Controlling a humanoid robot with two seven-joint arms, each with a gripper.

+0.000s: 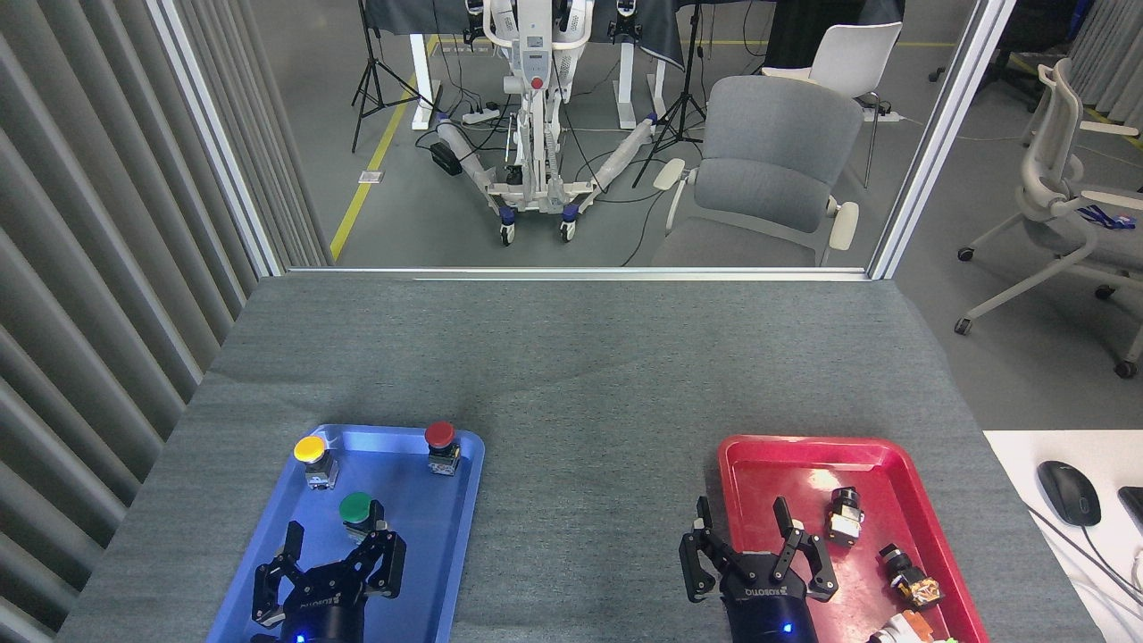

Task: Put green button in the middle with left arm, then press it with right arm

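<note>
left claw poised just below the green button

the green button (pixel 356 509) stands upright in the blue tray (pixel 464 500), in the lower left of the frame, below and between the yellow button (pixel 310 449) and the red button (pixel 439 436). it is not yet in the middle (pixel 589 500), the bare gray cloth between the blue tray and the red tray (pixel 741 455).

the left claw (pixel 344 555) is plainly the nearer one. it comes up from the bottom edge over the blue tray, fingers spread and pointing up the frame, holding nothing. the button lies just above and slightly right of the gap between its fingers, with the right-hand finger close beside the button's base; whether it touches cannot be told. the cap points upward, so its axis is vertical, and a short advance up the frame, a touch to the right, would likely bring the base between the fingers.

the right claw (pixel 746 542) sits at the lower right, over the left rim of the red tray, fingers also spread and empty, well apart from the button. small parts lie loose in the red tray to its right.
</note>
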